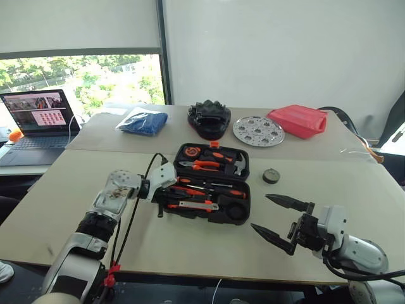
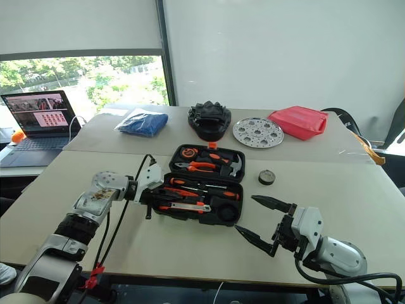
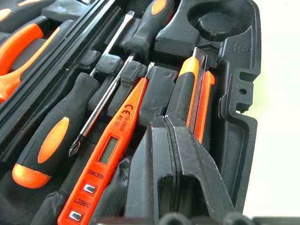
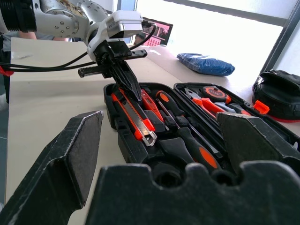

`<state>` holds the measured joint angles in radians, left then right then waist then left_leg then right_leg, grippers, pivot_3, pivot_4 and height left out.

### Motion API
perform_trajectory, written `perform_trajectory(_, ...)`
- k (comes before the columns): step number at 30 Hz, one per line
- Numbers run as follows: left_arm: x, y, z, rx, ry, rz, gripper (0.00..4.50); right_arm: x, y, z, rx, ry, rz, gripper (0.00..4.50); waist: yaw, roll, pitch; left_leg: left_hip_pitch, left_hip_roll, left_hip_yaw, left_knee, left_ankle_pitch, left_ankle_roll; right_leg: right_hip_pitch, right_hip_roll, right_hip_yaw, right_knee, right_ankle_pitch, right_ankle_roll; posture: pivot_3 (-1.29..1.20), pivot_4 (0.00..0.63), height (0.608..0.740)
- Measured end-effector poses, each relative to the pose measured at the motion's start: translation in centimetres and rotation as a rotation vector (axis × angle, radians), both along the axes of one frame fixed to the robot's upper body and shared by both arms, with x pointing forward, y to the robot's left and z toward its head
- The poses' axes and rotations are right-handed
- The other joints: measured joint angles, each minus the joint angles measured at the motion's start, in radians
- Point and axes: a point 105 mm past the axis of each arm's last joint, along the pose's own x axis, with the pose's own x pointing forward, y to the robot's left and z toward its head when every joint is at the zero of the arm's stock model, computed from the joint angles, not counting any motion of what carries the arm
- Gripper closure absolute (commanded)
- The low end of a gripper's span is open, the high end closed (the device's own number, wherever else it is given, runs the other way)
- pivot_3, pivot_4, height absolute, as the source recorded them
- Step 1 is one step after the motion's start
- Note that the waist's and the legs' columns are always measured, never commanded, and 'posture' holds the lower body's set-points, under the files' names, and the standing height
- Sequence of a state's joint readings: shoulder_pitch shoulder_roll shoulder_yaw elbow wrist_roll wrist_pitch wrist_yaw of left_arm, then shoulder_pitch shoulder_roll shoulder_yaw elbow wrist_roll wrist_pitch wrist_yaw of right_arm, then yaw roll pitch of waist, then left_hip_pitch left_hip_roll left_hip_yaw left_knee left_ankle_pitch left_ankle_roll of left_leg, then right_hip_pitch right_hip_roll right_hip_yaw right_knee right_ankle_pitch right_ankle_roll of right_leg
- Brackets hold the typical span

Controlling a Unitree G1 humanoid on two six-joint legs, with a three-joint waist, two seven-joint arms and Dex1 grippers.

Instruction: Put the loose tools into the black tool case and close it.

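Our right tool (image 1: 276, 218) hovers nearest us over the front edge of the worktop (image 1: 76, 183), its two black fingers spread wide and holding nothing; we judge it waits there, aimed toward the case, so that it is free for whatever is left outside. Our left tool (image 4: 123, 75) is pressed shut with nothing between its fingers, its tips poised over the near-left end of the black tool case (image 1: 211, 185), which lies open flat in the middle of the worktop. Closed fingers there suit a nudge, not a pick: we read it as seating the tools in their recesses.

In the near half lie the utility knife (image 3: 197, 96), the slim orange pen-like tool (image 3: 110, 154) and the two screwdrivers (image 3: 56, 140), each in or close to its moulded slot, while the round recess (image 3: 213, 21) at the end stands empty. The far half holds pliers and other tools. The small dark round disc (image 1: 271, 175) sits on the worktop just beside the case's right side; it looks to be the last loose piece, and the empty recess seems meant for it.

Farther back rest a perforated silver disc (image 1: 258, 131), a red bundle (image 1: 299, 120) and a blue bundle (image 1: 144, 122).
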<state>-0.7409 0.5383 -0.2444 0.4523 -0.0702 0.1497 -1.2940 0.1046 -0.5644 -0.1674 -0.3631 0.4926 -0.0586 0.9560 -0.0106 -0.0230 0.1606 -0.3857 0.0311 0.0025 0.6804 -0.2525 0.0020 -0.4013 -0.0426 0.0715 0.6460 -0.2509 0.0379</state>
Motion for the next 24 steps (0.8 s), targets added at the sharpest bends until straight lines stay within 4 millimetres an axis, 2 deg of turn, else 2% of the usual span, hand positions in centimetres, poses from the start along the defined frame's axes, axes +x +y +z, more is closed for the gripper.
perform_trajectory(9, 0.4, -2.4, -1.5, -0.037, 0.022, 0.007, 4.44, 0.1, 0.0, 0.2, -0.003, -0.007, 0.001, 0.0, 0.007, 0.001, -0.001, 0.002, -0.001, 0.0, 0.0, -0.001, 0.001, 0.004, 0.0, 0.0, -0.003, -0.001, 0.002, 0.0, 0.15, 0.74)
perform_trajectory(14, 0.6, -3.0, -1.9, -0.056, -0.016, 0.006, 4.44, 0.1, 0.0, 0.3, -0.004, -0.013, 0.003, 0.0, 0.02, 0.001, -0.001, 0.006, -0.001, -0.001, 0.0, -0.001, 0.001, 0.011, -0.001, 0.0, -0.005, -0.002, 0.003, 0.0, 0.15, 0.74)
perform_trajectory(21, 0.2, -2.1, -1.4, -0.115, -0.093, -0.016, 4.44, 0.2, 0.0, 0.3, -0.004, -0.013, 0.002, 0.0, 0.015, 0.001, -0.001, 0.003, -0.001, -0.001, -0.001, -0.001, 0.001, 0.007, 0.0, 0.0, -0.005, -0.002, 0.003, 0.0, 0.15, 0.74)
perform_trajectory(24, -0.5, -1.6, -0.8, -0.17, -0.064, -0.054, 4.44, 0.2, 0.0, 0.3, -0.003, -0.012, 0.001, 0.0, 0.008, 0.0, 0.0, -0.005, -0.001, -0.001, 0.0, 0.0, 0.001, -0.002, 0.0, 0.0, -0.003, 0.003, -0.004, 0.0, 0.15, 0.74)
